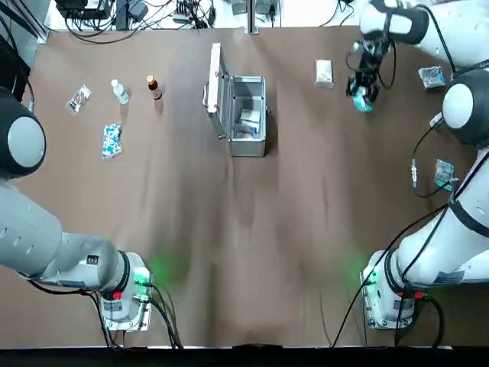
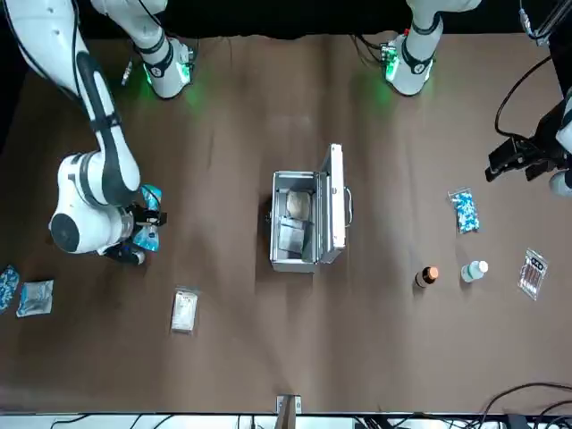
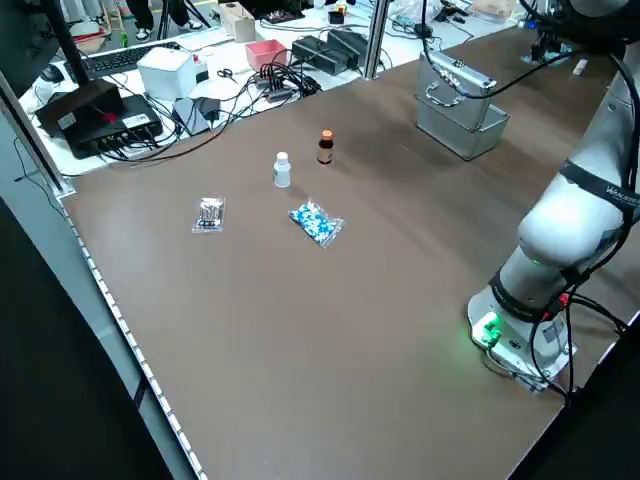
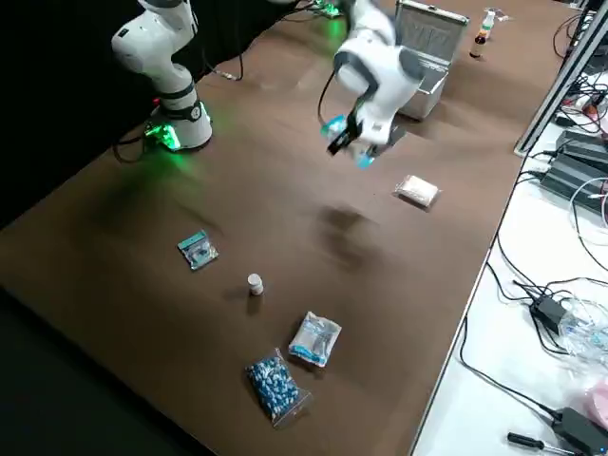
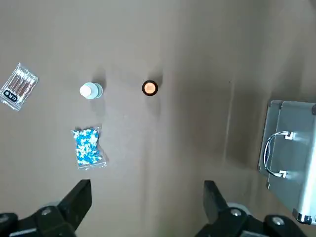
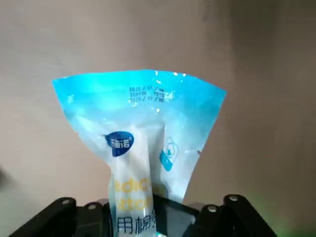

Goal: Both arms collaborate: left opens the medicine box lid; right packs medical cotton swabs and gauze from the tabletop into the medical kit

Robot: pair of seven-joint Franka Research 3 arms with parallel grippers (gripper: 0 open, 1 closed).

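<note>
We look down on a wide matte brown tabletop [image 1: 252,245] with two white robot arms based at its near edge. At the middle of the far half sits the small silvery aluminium medical kit [image 1: 247,116], open, with pale packets lying inside. Its flat silvery metal lid [image 1: 215,80] stands upright on the kit's left side, the slim handle facing left.

On the far right, the right gripper [image 1: 362,93] hangs above the table, its fingers clenched on the teal-blue plastic packet of medical cotton swabs [image 6: 143,143]. The packet is lifted clear of the surface and well to the right of the kit. Just to the left of the gripper, the small flat white gauze packet [image 1: 325,73] lies on the table.

The left gripper [image 5: 145,202] is raised over the left side of the table, its fingers spread apart and grasping nothing.

On the far left lie a small clear bag [image 1: 78,99], a small white bottle [image 1: 120,92], a small brown bottle [image 1: 154,87] and a blue-dotted white pouch [image 1: 111,141]. Two more small crinkly bags [image 1: 432,76] sit along the right edge.
</note>
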